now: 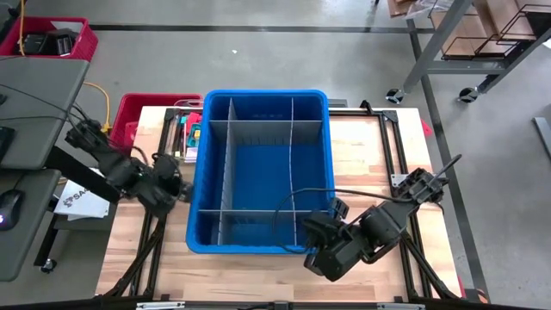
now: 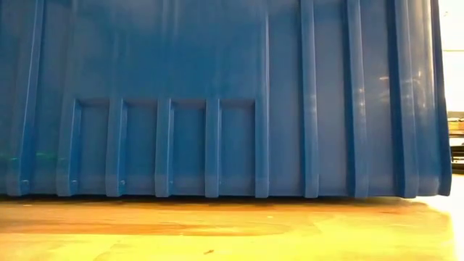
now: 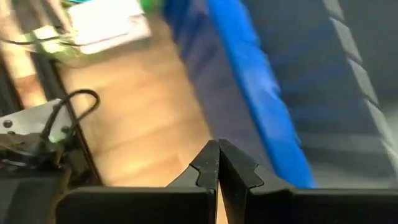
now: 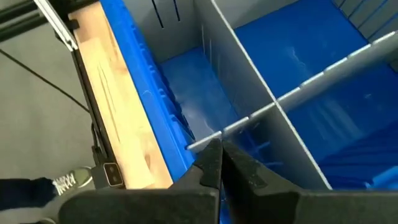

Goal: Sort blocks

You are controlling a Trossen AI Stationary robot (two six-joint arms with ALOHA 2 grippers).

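The large blue bin (image 1: pixel 258 96) stands mid-table, split by thin grey divider panels (image 1: pixel 291 155); its compartments look bare. It fills the low view (image 2: pixel 217 109). A few small coloured blocks, green and red (image 1: pixel 191 131), lie outside the bin at its far left corner; a green patch (image 3: pixel 149 5) shows in the left wrist view. My left gripper (image 1: pixel 181 189) is shut and empty beside the bin's left wall (image 3: pixel 249 81), over bare wood. My right gripper (image 1: pixel 312 231) is shut and empty at the bin's near right corner, its tips (image 4: pixel 221 163) over the near wall and a divider (image 4: pixel 249 81).
A red basket (image 1: pixel 153 108) sits at the table's far left corner, another (image 1: pixel 47 39) on the floor beyond. A grey desk (image 1: pixel 34 95) stands left of the table. Black frame rails (image 1: pixel 392 146) and cables (image 1: pixel 301 194) run along the bin. Bare wood lies right of the bin (image 1: pixel 362 155).
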